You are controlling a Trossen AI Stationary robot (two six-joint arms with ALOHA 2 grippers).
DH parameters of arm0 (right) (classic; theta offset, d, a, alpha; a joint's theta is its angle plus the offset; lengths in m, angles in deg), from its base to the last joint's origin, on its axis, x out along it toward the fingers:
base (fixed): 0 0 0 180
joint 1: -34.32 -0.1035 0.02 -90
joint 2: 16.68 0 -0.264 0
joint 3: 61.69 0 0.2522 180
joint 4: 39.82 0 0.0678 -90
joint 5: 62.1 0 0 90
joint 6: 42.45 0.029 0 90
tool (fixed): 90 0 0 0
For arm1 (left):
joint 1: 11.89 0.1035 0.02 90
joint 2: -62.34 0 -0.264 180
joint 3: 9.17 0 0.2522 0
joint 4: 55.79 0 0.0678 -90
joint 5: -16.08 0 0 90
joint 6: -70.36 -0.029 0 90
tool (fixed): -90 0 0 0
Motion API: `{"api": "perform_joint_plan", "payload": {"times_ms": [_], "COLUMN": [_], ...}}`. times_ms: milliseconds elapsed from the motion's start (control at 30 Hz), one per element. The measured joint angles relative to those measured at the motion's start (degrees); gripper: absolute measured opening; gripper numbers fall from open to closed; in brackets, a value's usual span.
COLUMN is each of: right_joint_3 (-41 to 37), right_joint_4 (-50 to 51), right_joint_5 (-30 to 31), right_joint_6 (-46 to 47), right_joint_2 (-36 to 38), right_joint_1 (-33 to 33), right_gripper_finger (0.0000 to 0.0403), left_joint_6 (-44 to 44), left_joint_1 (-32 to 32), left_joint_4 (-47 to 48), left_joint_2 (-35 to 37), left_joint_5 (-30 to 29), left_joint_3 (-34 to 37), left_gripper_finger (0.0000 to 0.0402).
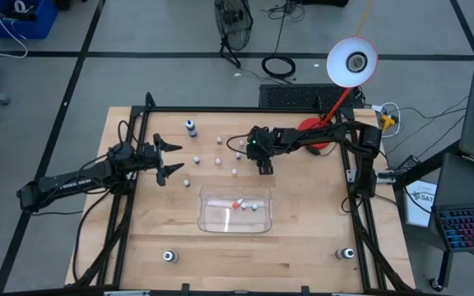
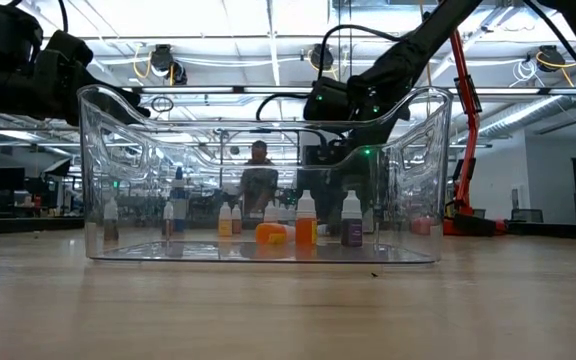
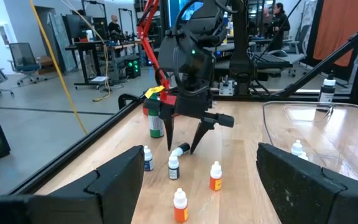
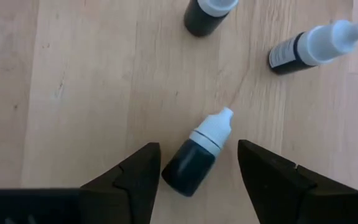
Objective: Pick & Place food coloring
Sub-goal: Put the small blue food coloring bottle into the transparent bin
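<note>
The right end effector (image 4: pixel 194 171) is positioned directly above a dark food coloring bottle (image 4: pixel 197 154) lying on its side on the table (image 1: pixel 303 238), fingers spread to either side, not gripping it. The left end effector (image 1: pixel 169 158) hovers released near the left edge. Several bottles rest inside the clear tray (image 1: pixel 212 220).

The table (image 1: pixel 303 238) has a light wooden top inside a black frame. A clear plastic tray (image 1: pixel 212 215) rests near its centre, with small bottles inside. More small bottles stand or lie loose on the wood behind the tray, among them a taller bottle (image 1: pixel 191 127) near the far edge. One dark bottle (image 4: pixel 197 155) lies on its side.
</note>
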Motion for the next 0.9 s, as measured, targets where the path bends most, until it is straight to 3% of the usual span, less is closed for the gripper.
{"api": "perform_joint_plan", "payload": {"times_ms": [200, 400, 700, 900], "right_joint_3": [0.11, 0.11, 0.11, 0.11], "right_joint_4": [0.76, 1.27, 2.24, 2.49], "right_joint_5": [-0.08, -0.16, -0.18, -0.48], "right_joint_6": [3.5, 13.05, 16.63, 17.96], "right_joint_2": [-0.07, -0.11, -0.11, -0.13], "right_joint_1": [0.0, -0.04, -0.46, -0.57], "right_gripper_finger": [0.0182, 0.016, 0.0153, 0.0115], "left_joint_6": [0.0, 0.0, 0.0, 0.0], "left_joint_1": [0.0, 0.0, 0.0, 0.0], "left_joint_4": [0.0, -0.02, -0.02, -0.02], "left_joint_2": [0.0, 0.0, 0.0, 0.0], "left_joint_5": [0.01, 0.01, 0.0, -0.01], "left_joint_3": [0.0, 0.0, 0.0, 0.0], "left_gripper_finger": [0.0305, 0.0305, 0.0305, 0.0305]}}
